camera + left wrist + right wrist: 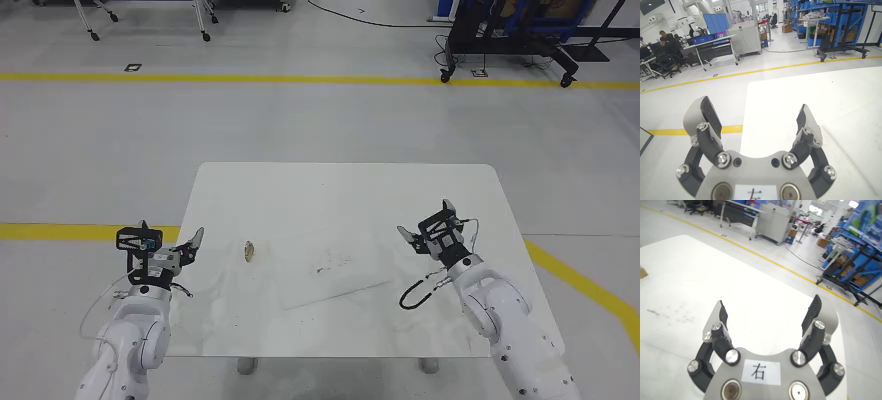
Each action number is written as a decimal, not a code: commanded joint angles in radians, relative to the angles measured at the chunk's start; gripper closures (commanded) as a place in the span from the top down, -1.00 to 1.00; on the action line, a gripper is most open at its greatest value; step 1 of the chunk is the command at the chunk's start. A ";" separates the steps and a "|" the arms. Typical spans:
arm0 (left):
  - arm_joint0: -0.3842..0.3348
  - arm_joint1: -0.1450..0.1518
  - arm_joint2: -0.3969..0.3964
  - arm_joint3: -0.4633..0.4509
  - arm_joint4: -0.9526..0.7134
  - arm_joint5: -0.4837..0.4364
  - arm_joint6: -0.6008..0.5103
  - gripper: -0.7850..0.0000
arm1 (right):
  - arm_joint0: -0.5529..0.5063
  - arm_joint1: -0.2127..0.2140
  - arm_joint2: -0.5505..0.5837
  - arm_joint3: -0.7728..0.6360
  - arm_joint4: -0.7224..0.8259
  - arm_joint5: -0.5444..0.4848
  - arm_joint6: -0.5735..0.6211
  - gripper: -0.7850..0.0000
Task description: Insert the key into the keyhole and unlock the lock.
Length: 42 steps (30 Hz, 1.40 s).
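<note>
While our two arms sit at the near side of the white table (340, 190), we see the left gripper (170, 240) at the table's left edge, its fingers spread wide with nothing between them. The right gripper (427, 222), over the table's right part, is likewise spread and empty. A small brass-coloured thing (248, 251) (lock or key, we cannot tell which) lies on the table near the left gripper, well apart from the right one. Faint scuff marks (330, 265) lie between the grippers.

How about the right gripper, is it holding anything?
No, the right gripper is open, with only bare table between its fingers.
</note>
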 commanded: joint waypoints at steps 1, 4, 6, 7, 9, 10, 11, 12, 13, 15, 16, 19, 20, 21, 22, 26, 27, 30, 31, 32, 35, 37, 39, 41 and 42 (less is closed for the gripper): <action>0.000 0.000 0.000 0.000 0.000 0.000 0.000 1.00 | 0.055 -0.002 -0.040 0.047 0.001 -0.085 0.006 1.00; 0.000 0.000 0.000 0.000 0.000 0.000 0.000 1.00 | 0.137 -0.002 -0.101 0.125 -0.017 -0.251 -0.017 1.00; 0.000 0.000 0.000 0.000 0.000 0.000 0.000 1.00 | 0.202 -0.001 -0.142 0.187 -0.036 -0.390 -0.041 1.00; 0.000 0.000 0.000 0.000 0.000 0.000 0.000 1.00 | 0.231 -0.001 -0.161 0.212 -0.052 -0.450 -0.053 1.00; 0.000 0.000 0.000 0.000 0.000 0.000 0.000 1.00 | 0.287 -0.001 -0.202 0.263 -0.082 -0.559 -0.090 1.00; 0.000 0.000 0.000 0.000 0.000 0.000 0.000 1.00 | 0.306 -0.001 -0.219 0.277 -0.100 -0.598 -0.101 1.00; 0.000 0.000 0.000 0.000 0.000 0.000 0.000 1.00 | 0.342 -0.002 -0.254 0.303 -0.138 -0.659 -0.134 1.00; 0.000 0.000 0.000 0.000 0.000 0.000 0.000 1.00 | 0.367 -0.003 -0.279 0.327 -0.167 -0.701 -0.159 1.00; 0.000 0.000 0.000 0.000 0.000 0.000 0.000 1.00 | 0.384 -0.004 -0.296 0.344 -0.183 -0.724 -0.174 1.00; 0.000 0.000 0.000 0.000 0.000 0.000 0.000 1.00 | 0.440 -0.010 -0.360 0.400 -0.233 -0.743 -0.220 1.00; 0.000 0.000 0.000 0.000 0.000 0.000 0.000 1.00 | 0.455 -0.012 -0.382 0.417 -0.243 -0.743 -0.234 1.00; 0.000 0.000 0.000 0.000 0.000 0.000 0.000 1.00 | 0.529 -0.021 -0.474 0.502 -0.258 -0.743 -0.293 0.88; 0.000 0.000 0.000 0.000 0.000 0.000 0.000 1.00 | 0.559 -0.025 -0.513 0.530 -0.267 -0.743 -0.305 0.72; 0.000 0.000 0.000 0.000 0.000 0.000 0.000 1.00 | 0.573 -0.027 -0.532 0.542 -0.269 -0.743 -0.313 0.70; 0.000 0.000 0.000 0.000 0.000 0.000 0.000 1.00 | 0.592 -0.030 -0.558 0.562 -0.273 -0.743 -0.324 0.68; 0.000 0.000 0.000 0.000 0.000 0.000 0.000 1.00 | 0.656 -0.048 -0.647 0.623 -0.289 -0.743 -0.338 0.11; 0.000 0.000 0.000 0.000 0.000 0.000 0.000 1.00 | 0.664 -0.051 -0.656 0.631 -0.293 -0.743 -0.335 -0.05; 0.000 0.000 0.000 0.000 0.000 0.000 0.000 1.00 | 0.690 -0.068 -0.693 0.662 -0.294 -0.738 -0.327 -0.33; 0.000 0.000 0.000 0.000 0.000 0.000 0.000 1.00 | 0.697 -0.073 -0.701 0.672 -0.291 -0.736 -0.327 -0.40; 0.000 0.000 0.000 0.000 0.000 0.000 0.000 1.00 | 0.704 -0.077 -0.709 0.681 -0.288 -0.732 -0.328 -0.44; 0.000 0.000 0.000 0.000 0.000 0.000 0.000 1.00 | 0.719 -0.091 -0.730 0.700 -0.279 -0.722 -0.328 -0.47; 0.000 0.000 0.000 0.000 0.000 0.000 0.000 1.00 | 0.726 -0.097 -0.740 0.707 -0.276 -0.720 -0.330 -0.49; 0.000 0.000 0.000 0.000 0.000 0.000 0.000 1.00 | 0.733 -0.102 -0.750 0.716 -0.276 -0.716 -0.330 -0.50; 0.000 0.000 0.000 0.000 0.000 0.000 0.000 1.00 | 0.741 -0.108 -0.760 0.727 -0.274 -0.713 -0.329 -0.59; 0.000 0.000 0.000 0.000 0.000 0.000 0.000 1.00 | 0.744 -0.111 -0.764 0.732 -0.272 -0.713 -0.328 -0.72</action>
